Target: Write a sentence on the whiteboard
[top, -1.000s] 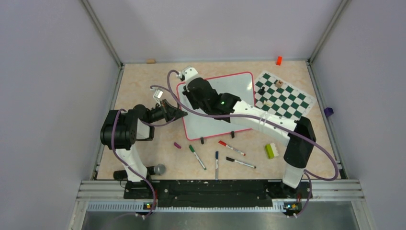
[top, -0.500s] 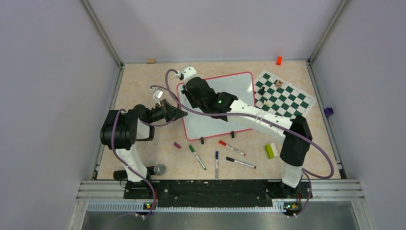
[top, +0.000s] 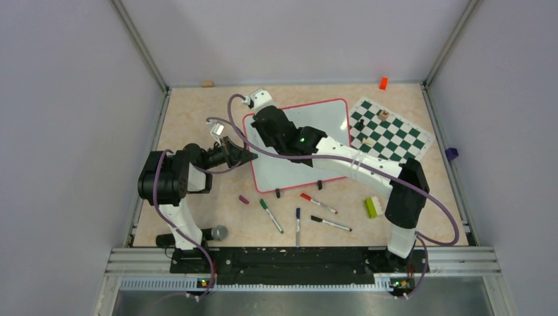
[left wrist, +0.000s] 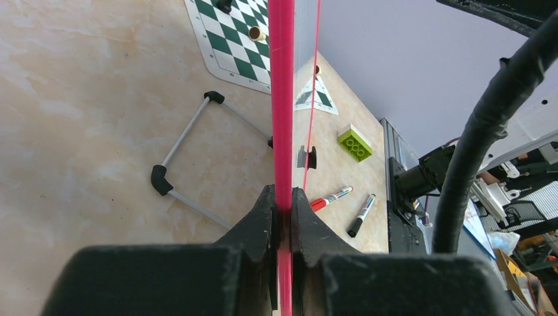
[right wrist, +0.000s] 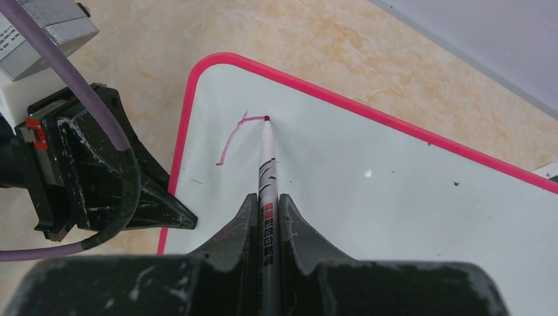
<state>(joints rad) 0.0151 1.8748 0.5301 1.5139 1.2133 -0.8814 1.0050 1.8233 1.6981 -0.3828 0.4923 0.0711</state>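
The whiteboard [top: 327, 118] with its red-pink rim lies tilted in the middle of the table. My left gripper [top: 249, 157] is shut on its left rim [left wrist: 281, 99], with the jaws clamped on either side of the red edge [left wrist: 283, 197]. My right gripper [right wrist: 266, 199] is shut on a white marker [right wrist: 268, 164] over the board's far-left corner [top: 262, 126]. The marker's tip touches the board [right wrist: 368, 217]. Of the sentence, only one short purple curved stroke [right wrist: 230, 139] shows, and it ends at the tip. No words are readable.
Green [top: 270, 215], red [top: 318, 203], blue [top: 297, 224] and black [top: 331, 224] markers and a purple cap [top: 243, 199] lie in front of the board. A green brick [top: 372, 207] and the chess mat [top: 389, 130] are to the right. An orange block [top: 383, 83] is at the back.
My right arm has shifted a little towards the board's far-left corner with the marker. My left arm has not moved and keeps its hold on the rim.
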